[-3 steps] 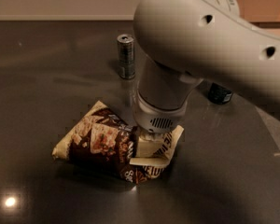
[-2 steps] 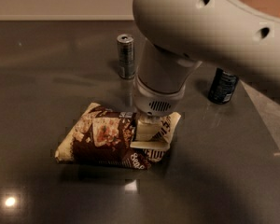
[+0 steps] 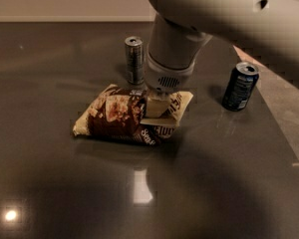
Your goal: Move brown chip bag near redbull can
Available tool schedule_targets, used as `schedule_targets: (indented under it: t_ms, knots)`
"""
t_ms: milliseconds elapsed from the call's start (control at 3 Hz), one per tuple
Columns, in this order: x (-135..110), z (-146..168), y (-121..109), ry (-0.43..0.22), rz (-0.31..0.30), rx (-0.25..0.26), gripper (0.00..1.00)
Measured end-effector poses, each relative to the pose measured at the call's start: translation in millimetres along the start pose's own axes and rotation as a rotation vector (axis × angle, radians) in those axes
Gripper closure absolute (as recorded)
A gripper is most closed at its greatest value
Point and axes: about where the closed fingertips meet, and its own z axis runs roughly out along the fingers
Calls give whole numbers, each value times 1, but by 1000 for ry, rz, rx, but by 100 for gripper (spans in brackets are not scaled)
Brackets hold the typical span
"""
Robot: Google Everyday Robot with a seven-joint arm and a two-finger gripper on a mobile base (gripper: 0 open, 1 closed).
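Note:
The brown chip bag (image 3: 117,116) is held just above the dark glossy table (image 3: 50,183), just in front of the redbull can (image 3: 134,59), a slim silver-grey can standing upright at the back. My gripper (image 3: 157,108) comes down from the big white arm onto the right half of the bag, with its cream fingers closed on the bag's middle. The bag's right end (image 3: 182,103) shows past the fingers. A narrow gap separates the bag's back edge from the can.
A wider dark blue can (image 3: 240,86) stands upright to the right of the bag. The table's right edge (image 3: 276,118) runs diagonally behind it, with lighter floor beyond. The white arm hides the table's back right.
The gripper has moved away from the camera and toward the redbull can, carrying the chip bag with it. The bag is now closer to the can.

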Motion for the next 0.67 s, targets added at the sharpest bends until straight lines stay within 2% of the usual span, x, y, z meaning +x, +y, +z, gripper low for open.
schedule_targets:
  t_ms: [333, 667]
  knots:
    - [9, 0, -32, 12, 19, 30, 100]
    - [16, 4, -58, 13, 31, 49, 81]
